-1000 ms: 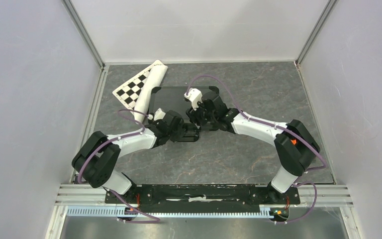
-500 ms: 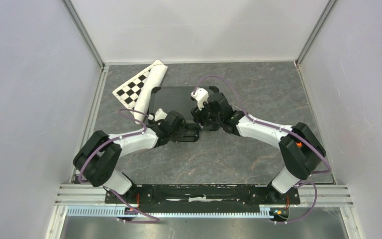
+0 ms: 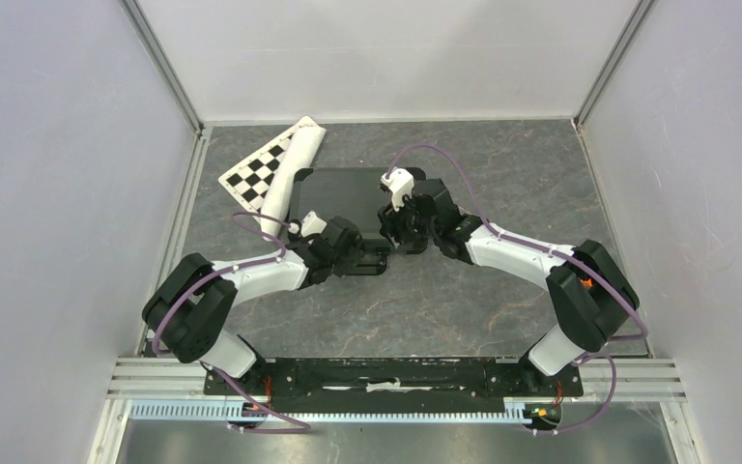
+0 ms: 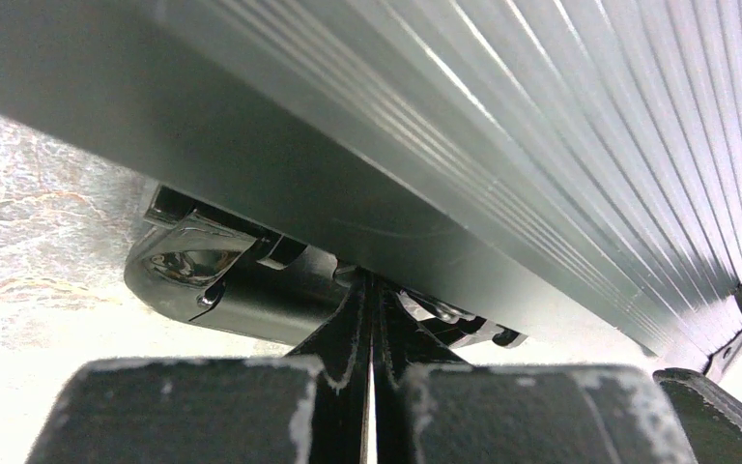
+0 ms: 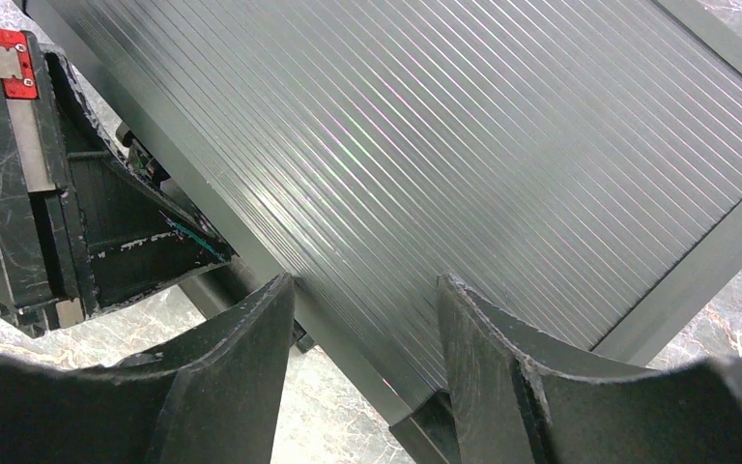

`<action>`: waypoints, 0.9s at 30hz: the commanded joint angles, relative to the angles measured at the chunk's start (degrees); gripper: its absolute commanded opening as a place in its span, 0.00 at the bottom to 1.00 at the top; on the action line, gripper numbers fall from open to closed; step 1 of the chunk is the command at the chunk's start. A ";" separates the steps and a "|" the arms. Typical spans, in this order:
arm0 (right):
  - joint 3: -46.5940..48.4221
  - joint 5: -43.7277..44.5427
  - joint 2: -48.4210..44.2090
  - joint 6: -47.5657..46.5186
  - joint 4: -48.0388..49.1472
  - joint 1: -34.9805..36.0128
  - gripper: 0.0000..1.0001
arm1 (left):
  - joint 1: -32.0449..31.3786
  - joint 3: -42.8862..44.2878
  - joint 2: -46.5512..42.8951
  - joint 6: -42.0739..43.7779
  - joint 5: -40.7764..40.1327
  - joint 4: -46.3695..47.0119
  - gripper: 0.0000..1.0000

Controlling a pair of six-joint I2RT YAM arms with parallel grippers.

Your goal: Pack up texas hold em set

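Note:
The texas hold em set shows as a black case (image 3: 343, 186) with a ribbed lid (image 5: 464, 135), lying closed on the table; whatever is inside is hidden. My left gripper (image 3: 377, 259) is at the case's front edge, shut with its fingertips (image 4: 359, 319) pressed together just below the edge, beside the black handle (image 4: 208, 285) and a metal latch. My right gripper (image 5: 365, 309) is open over the same front edge, near a corner. One finger is over the table, the other over the lid. In the right wrist view, the left gripper (image 5: 53, 213) is close by.
A black-and-white checkered board (image 3: 259, 172) with a white roll (image 3: 293, 166) lies against the case's left side. Grey walls close in the left, right and back. The marbled table (image 3: 502, 174) runs on to the right of the case and in front of it.
The right wrist has shifted a little to the right along the case's front edge. The left arm has barely moved. Both grippers keep the same opening.

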 commanded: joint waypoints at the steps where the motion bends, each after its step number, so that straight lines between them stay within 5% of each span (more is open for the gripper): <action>1: -1.79 0.41 3.04 1.69 -9.06 -1.23 0.62 | 2.24 0.49 3.14 -1.83 -17.48 0.13 0.02; 15: -1.70 -0.13 2.86 1.88 -8.54 -1.57 0.61 | -1.03 2.22 4.08 -2.33 -24.78 -2.24 0.02; 27: -1.61 -0.69 2.69 2.03 -8.37 -1.71 0.60 | -0.74 -2.19 7.60 -3.92 -21.37 3.78 0.02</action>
